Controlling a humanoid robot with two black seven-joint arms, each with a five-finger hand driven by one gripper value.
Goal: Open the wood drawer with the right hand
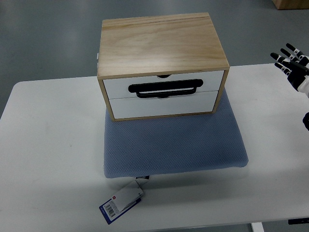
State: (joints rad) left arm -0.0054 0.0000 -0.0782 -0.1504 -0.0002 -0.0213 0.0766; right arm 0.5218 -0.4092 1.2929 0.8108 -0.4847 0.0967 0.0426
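Observation:
A light wood box (161, 46) with two white drawer fronts stands on a blue cushion (174, 145) on the white table (48, 145). The upper drawer (116, 86) and the lower drawer (159, 106) are both shut. A black handle (165, 89) lies across the seam between them. My right hand (291, 60) shows at the right edge, well to the right of the box and level with its front. Its fingers are spread and hold nothing. The left arm is out of view.
A white and blue tag (121, 202) hangs from the cushion's front edge near the table's front. The table's far edge runs just behind the box. A dark part (306, 121) of the robot shows at the right edge.

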